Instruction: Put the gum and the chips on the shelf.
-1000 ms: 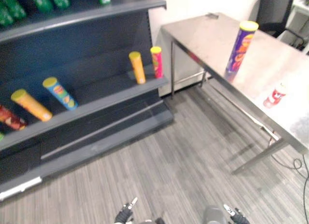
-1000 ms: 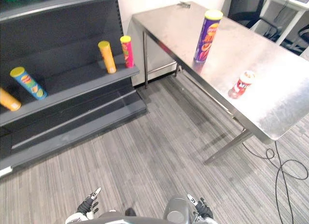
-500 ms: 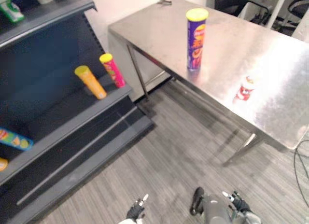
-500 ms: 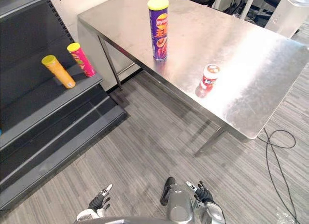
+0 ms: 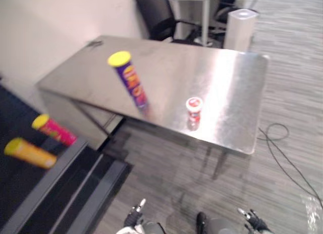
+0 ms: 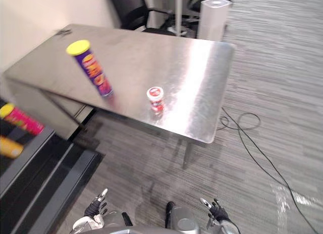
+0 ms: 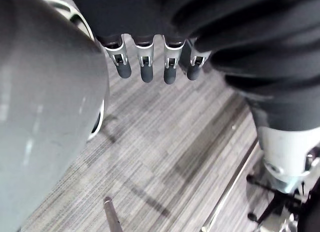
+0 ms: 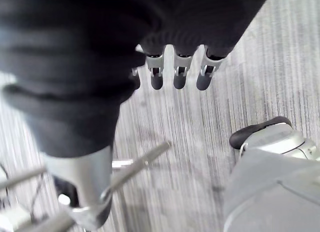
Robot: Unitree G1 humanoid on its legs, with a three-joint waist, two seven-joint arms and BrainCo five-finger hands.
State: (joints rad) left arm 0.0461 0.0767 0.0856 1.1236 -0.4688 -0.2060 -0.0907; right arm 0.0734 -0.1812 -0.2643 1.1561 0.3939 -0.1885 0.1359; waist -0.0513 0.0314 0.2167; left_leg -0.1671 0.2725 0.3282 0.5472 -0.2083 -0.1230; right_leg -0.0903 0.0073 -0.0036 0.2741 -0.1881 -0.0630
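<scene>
Both hands low and empty, chips and gum on the table.
I see my left hand [image 6: 95,209] and right hand [image 6: 218,212] hanging over the floor [image 6: 151,163], fingers [image 7: 145,68] straight, slightly apart, gripping nothing. The chips can [image 5: 132,86] stands on the steel table [image 5: 232,67], long axis vertical, yellow lid up. The gum tub [image 5: 194,108] stands lid-up near it.

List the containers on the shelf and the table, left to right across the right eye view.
pink can → purple chips can → gum tub. The orange can overlaps the pink one sideways, so it is left out of the order.
</scene>
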